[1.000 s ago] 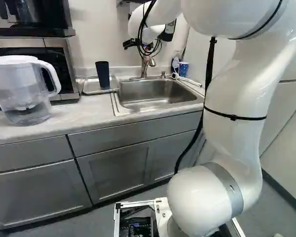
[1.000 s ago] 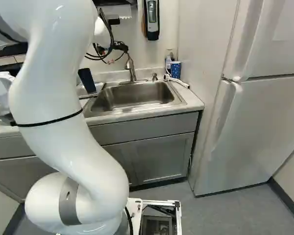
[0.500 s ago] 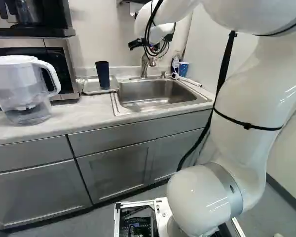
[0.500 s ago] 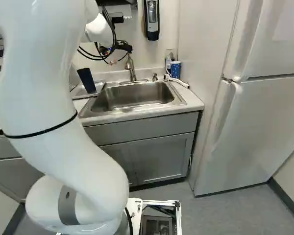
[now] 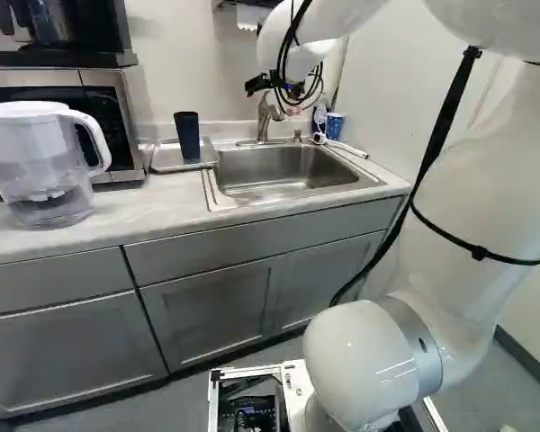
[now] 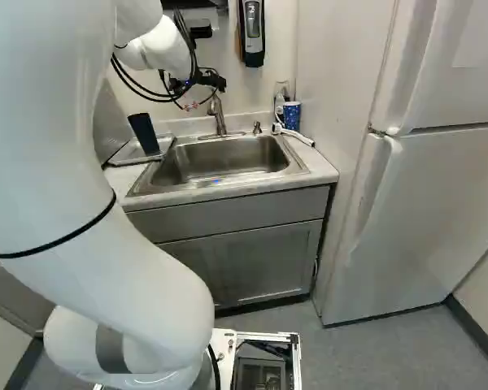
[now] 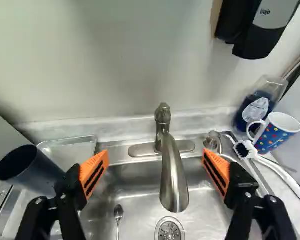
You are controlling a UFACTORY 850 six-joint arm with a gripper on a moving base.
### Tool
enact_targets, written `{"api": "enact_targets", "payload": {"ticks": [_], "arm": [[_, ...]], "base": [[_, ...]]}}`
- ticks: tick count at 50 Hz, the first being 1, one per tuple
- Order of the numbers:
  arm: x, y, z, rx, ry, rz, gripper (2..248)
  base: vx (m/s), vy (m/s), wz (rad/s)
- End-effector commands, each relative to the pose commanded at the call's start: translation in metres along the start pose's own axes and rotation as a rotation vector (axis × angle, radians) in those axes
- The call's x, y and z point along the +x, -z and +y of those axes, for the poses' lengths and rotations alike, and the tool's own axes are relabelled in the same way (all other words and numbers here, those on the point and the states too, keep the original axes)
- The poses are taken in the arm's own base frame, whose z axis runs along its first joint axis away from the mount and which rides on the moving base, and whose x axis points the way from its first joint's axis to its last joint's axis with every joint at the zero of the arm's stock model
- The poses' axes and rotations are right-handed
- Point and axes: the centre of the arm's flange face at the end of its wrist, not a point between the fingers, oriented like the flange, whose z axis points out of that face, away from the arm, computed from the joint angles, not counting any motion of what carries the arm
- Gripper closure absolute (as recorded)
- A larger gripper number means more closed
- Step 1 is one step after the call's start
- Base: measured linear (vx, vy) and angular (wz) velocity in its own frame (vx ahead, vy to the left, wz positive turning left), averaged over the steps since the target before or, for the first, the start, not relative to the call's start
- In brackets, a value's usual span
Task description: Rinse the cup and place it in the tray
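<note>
Gripper (image 7: 155,155): released and holding nothing, its orange pads (image 7: 95,172) well apart; I took the step to be drawing clear or minding the tap, and a slow, straight move suited either.
Dark cup (image 5: 186,135): stood upright in the tray (image 5: 166,157); best left alone, I judged, with no sideways swing towards it (whether it was rinsed, I couldn't tell).
Faucet (image 7: 174,175): rose ahead, between the lines of the fingers, with no water showing; any touch to its handle called for a light push.
Pitcher (image 5: 38,153): one, nearest along the counter.
Sink (image 7: 140,187): one, with one spoon (image 7: 118,212).
Tray: one, bearing one cup.
Corner: one dotted mug (image 7: 277,132), one brush (image 7: 245,149), one bottle (image 7: 254,111).
Wall: one soap dispenser (image 7: 262,25).
</note>
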Motion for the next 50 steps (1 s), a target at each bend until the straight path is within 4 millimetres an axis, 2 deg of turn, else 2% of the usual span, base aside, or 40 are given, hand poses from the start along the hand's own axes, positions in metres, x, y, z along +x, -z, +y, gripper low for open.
{"api": "enact_targets", "payload": {"ticks": [21,29,30,50], "arm": [[-0.028,0.029,0.009,-0.02,-0.009,-0.147,3],[-0.028,0.029,0.009,-0.02,-0.009,-0.147,3],[-0.034,0.035,0.009,-0.021,-0.008,-0.189,3],[-0.056,0.052,0.008,-0.025,-0.008,-0.358,3]], "base": [[0.0,0.0,0.0],[0.0,0.0,0.0],[0.0,0.0,0.0],[0.0,0.0,0.0]]}}
